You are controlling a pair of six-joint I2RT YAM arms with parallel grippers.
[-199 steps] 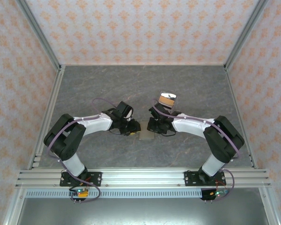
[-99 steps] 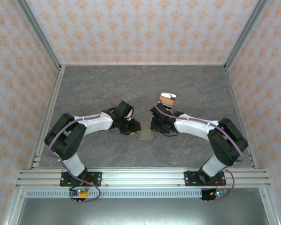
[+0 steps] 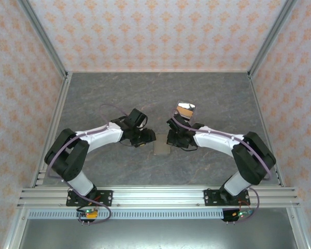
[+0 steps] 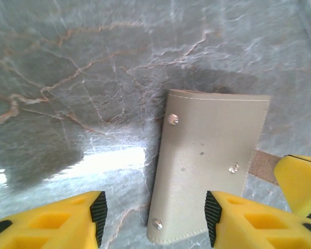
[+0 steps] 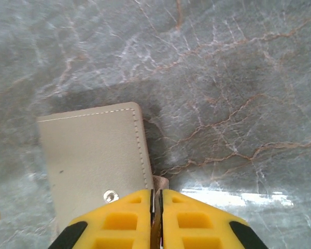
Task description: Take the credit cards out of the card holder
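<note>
Now, card holder (image 3: 161,149): lies flat on the desk, folded shut with its olive-taupe outside up, about midway between the two arms.
Desk (image 3: 103,93): grey marbled top with thin pale and rust-coloured veins; bright glare patches sit beside the card holder in both wrist views.
Card holder surface: pale stitching runs along the edge, and small metal studs (image 4: 172,119) dot the cover, one near a far corner, one near a near corner, and one toward the tab side.
Brown tab (image 4: 261,165): sticks out from the card holder's long edge on the right arm's side, low against the desk.
Left end effector (image 4: 153,220): open, with its yellow fingers well apart. One is over bare desk and the other over the near part of the card holder, whose near corner lies in the gap. Whether either finger touches the cover cannot be told.
Right end effector (image 5: 156,207): closed, with its yellow fingers pressed together to a thin slit. The brown tab runs into that slit, gripped just beside the card holder's stitched edge.
Arms: both bend inward, so the wrists meet the card holder from opposite sides.
Glossy piece (image 3: 185,109): reflective, with a tan face, lying on the desk beyond the right wrist and apart from the card holder.
</note>
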